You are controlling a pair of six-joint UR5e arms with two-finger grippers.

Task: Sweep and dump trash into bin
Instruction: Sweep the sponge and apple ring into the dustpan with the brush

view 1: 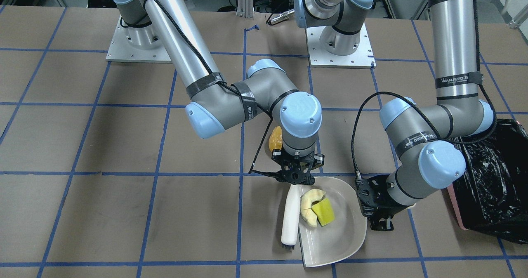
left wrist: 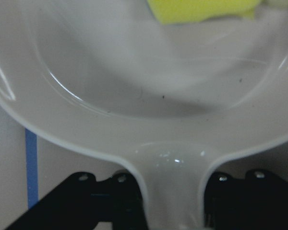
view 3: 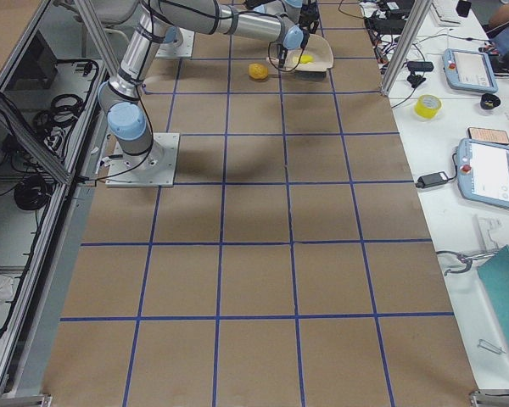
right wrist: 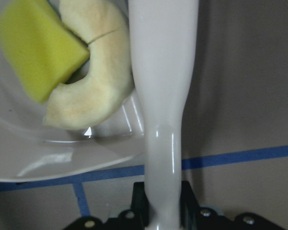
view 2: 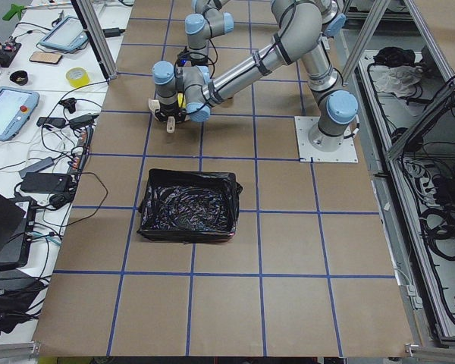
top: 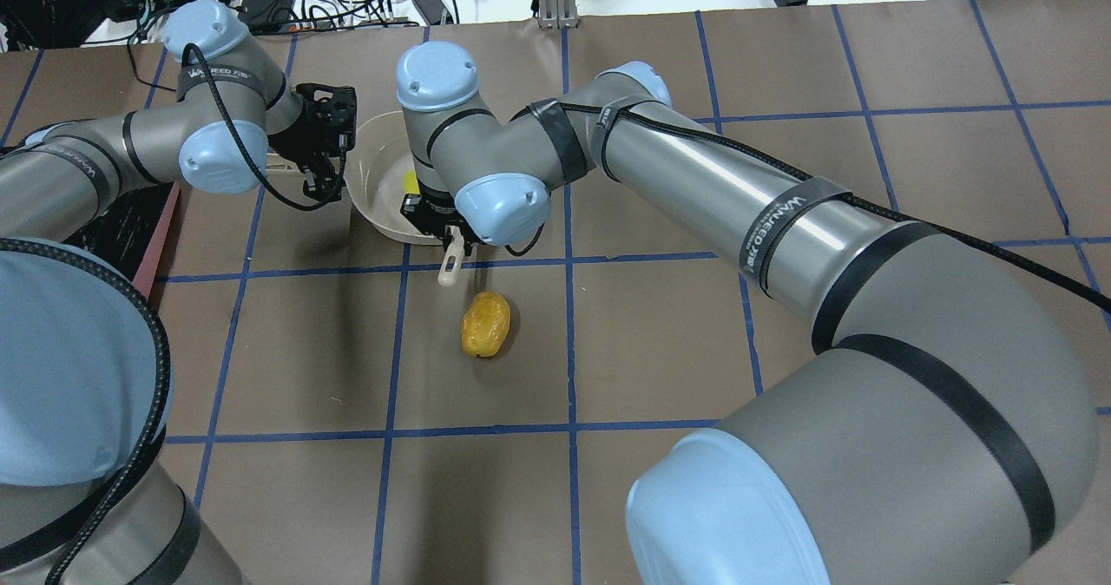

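The right gripper (view 1: 295,182) is clamped on the handle of a white brush (view 1: 291,216), while the left gripper (left wrist: 175,196) pinches the dustpan's handle between its fingers. The bin (view 1: 486,187) sits on the surface (view 1: 123,212) at the robot's left, beside the left arm, with no trash visible in it. The dustpan (view 1: 342,236) lies flat with the brush along its open edge. The golden-brown lump (top: 486,325) rests on the surface outside the pan, near the brush's gripped end. The beige crescent (view 1: 308,206) and the yellow-green wedge (view 1: 323,213) lie touching inside the pan. Sweeping looks two-thirds done. Next, the brush likely needs to get behind the lump and draw it to the pan's lip before any dumping.
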